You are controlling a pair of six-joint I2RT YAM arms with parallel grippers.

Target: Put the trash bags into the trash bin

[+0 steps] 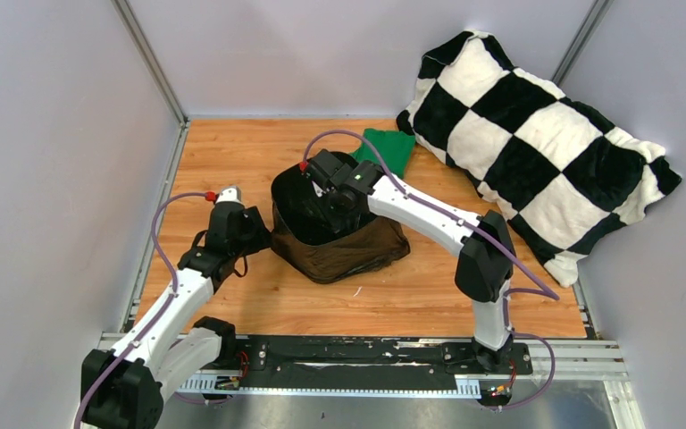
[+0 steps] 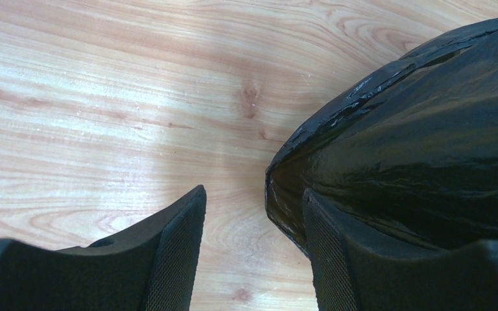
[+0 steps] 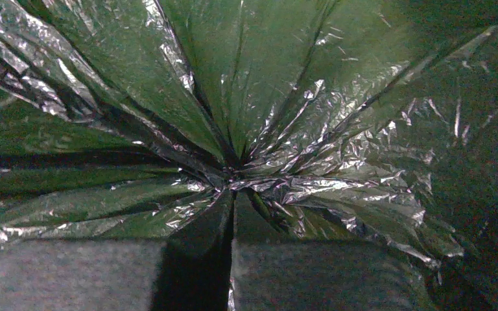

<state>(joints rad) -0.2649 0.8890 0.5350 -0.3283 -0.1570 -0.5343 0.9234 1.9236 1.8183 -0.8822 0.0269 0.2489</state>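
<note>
The black trash bag [image 1: 353, 248] is draped over the trash bin, which stands mid-table. The bag hides the bin's walls, and its skirt is spread on the wood. In the right wrist view the bag [image 3: 311, 97] is thin and crinkled, green shows through it, and its folds run to one point. My right gripper [image 1: 332, 198] reaches down into the bin's mouth. Its jaws [image 3: 232, 197] are shut on a pinch of bag at that point. My left gripper [image 1: 263, 234] is open at the bin's left side, low over the wood [image 2: 253, 194]. Its right finger [image 2: 337, 253] is against the bag-covered side [image 2: 428, 129].
A folded dark green cloth [image 1: 389, 147] lies just behind the bin. A large black-and-white checkered pillow [image 1: 536, 143] fills the back right corner. Grey walls close in the wooden table [image 1: 232, 161] on the left, back and right.
</note>
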